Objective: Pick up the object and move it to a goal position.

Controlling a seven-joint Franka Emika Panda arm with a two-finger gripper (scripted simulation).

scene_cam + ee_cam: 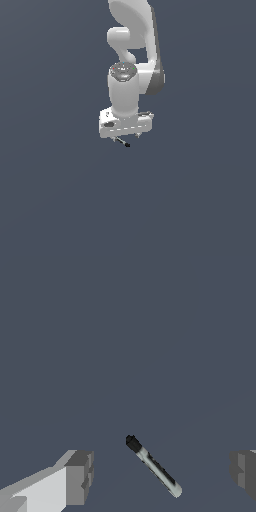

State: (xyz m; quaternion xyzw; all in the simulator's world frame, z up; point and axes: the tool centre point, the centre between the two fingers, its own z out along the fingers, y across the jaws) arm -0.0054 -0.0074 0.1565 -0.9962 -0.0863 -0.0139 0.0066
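The arm hangs straight down over the plain grey worktop, and the white gripper sits just above the object, a tiny stick that peeks out from under the hand in the exterior view. From the wrist view it's clearer: the fingers are spread wide apart, one grey pad on each side of the frame, and the stick lies in the open gap between them, touching neither. It looks closer to the middle than to either pad, perhaps a shade nearer one of them. Black cap at one end, light grey barrel with dark marks along the rest, lying at a slant to the line between the pads.

Nothing is held yet, so this reads as the approach to the grasp. To do it well, I'd say turn the wrist a little so the pads close squarely across the barrel instead of along it, centre the hand over the stick's middle, then come down low, because the thing is so thin that pads stopping high would close over empty air. A slim round stick may roll or skid as one pad reaches it first, so an even, gentle close matters. No goal marker shows in either view.
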